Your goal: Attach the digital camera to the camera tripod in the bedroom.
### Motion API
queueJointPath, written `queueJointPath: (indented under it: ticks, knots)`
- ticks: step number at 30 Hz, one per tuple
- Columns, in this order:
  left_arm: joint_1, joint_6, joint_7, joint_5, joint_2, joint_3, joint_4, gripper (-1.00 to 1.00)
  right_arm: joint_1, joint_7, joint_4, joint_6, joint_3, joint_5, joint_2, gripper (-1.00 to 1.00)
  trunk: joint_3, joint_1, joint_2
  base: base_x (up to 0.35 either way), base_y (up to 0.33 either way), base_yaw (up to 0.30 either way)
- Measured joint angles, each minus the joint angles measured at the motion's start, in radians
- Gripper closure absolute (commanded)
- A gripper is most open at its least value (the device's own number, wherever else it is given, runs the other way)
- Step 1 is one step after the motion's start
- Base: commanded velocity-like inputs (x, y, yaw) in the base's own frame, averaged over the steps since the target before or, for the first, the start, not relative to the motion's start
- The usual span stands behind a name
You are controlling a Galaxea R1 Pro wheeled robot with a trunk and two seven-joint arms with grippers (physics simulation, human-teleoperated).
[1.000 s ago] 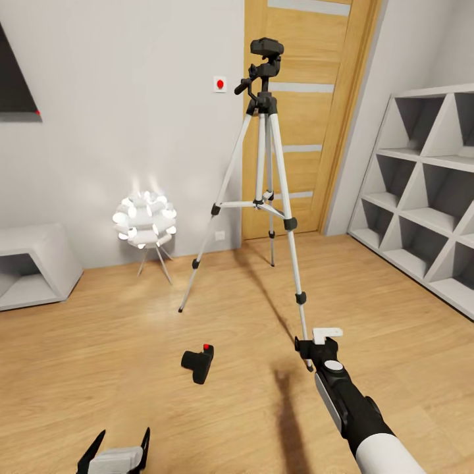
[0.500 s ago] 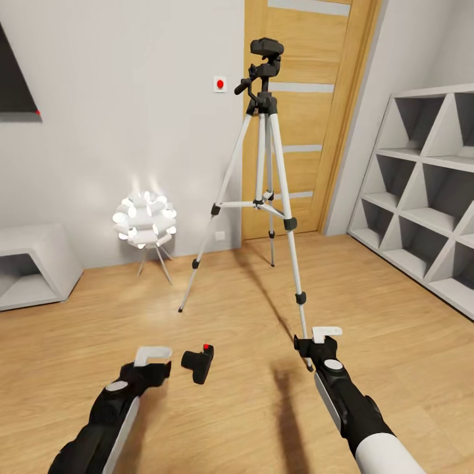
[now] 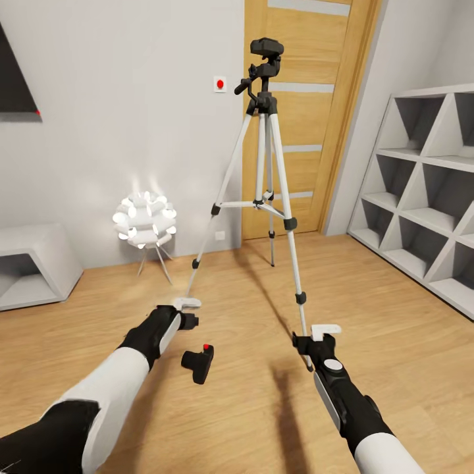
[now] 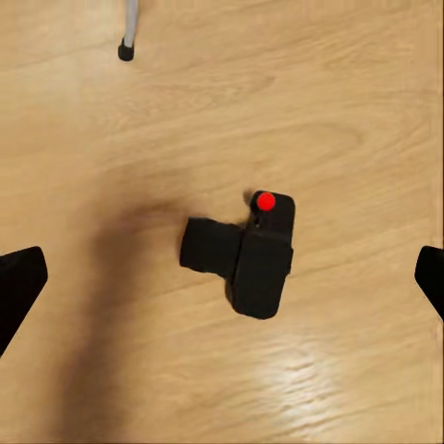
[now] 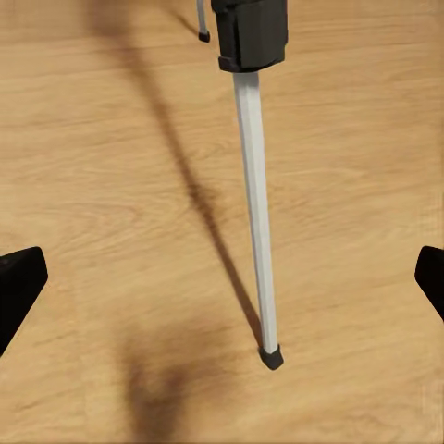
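The digital camera [image 3: 199,363], small and black with a red button, lies on the wood floor; in the left wrist view the digital camera [image 4: 245,254] sits midway between the spread black fingertips [image 4: 18,289]. My left gripper [image 3: 185,313] hangs open just above and beyond it, holding nothing. The camera tripod [image 3: 266,197] stands behind, its black pan head [image 3: 265,62] bare. My right gripper [image 3: 324,334] is open beside the tripod's near leg [image 5: 254,213], whose foot [image 5: 270,356] rests on the floor between its fingertips [image 5: 18,287].
A glowing white spiky lamp [image 3: 145,220] stands left of the tripod. A wooden door [image 3: 309,118] is behind it, white cubby shelves [image 3: 428,197] line the right wall, and a grey low unit [image 3: 29,266] sits at far left.
My left arm has swung up and forward from the lower left, bringing its gripper over the camera. The right arm has barely moved; camera and tripod are still.
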Motion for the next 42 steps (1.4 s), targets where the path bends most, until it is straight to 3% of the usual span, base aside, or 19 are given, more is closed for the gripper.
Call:
queueJointPath:
  ticks: [2,4,9,14,20,42]
  knots:
    - [-0.022,-0.027,0.000,0.001,-0.018,-0.003,0.051,-1.00,0.000,0.007,-0.001,-0.001,0.000,0.000,0.000,-1.00,0.000,0.000,0.000,0.000,0.000,0.000]
    - [-0.040,-0.061,-0.008,0.001,-0.036,-0.009,0.172,-1.00,0.000,0.014,-0.002,-0.003,0.000,0.000,-0.001,-1.00,0.000,0.000,0.000,0.000,0.000,0.000]
    - [-0.044,-0.102,-0.027,0.001,-0.040,-0.012,0.266,-1.00,0.000,0.016,-0.003,-0.003,0.000,0.000,0.000,-1.00,0.000,0.000,0.000,0.000,0.000,0.000]
    - [-0.047,-0.130,-0.146,0.001,-0.033,-0.015,0.371,-1.00,0.000,0.016,-0.007,-0.004,0.000,0.000,-0.001,-1.00,0.000,0.000,0.000,0.000,0.000,0.000]
    - [-0.047,-0.128,-0.172,0.000,-0.032,-0.016,0.391,-1.00,0.000,0.016,-0.042,-0.003,0.000,0.000,-0.001,-1.00,0.000,0.000,0.000,0.000,0.000,0.000]
    - [-0.047,-0.127,-0.173,-0.004,-0.010,-0.016,0.391,-1.00,0.000,0.016,-0.053,-0.003,0.000,0.000,-0.002,-1.00,0.000,0.000,0.000,0.000,0.000,0.000]
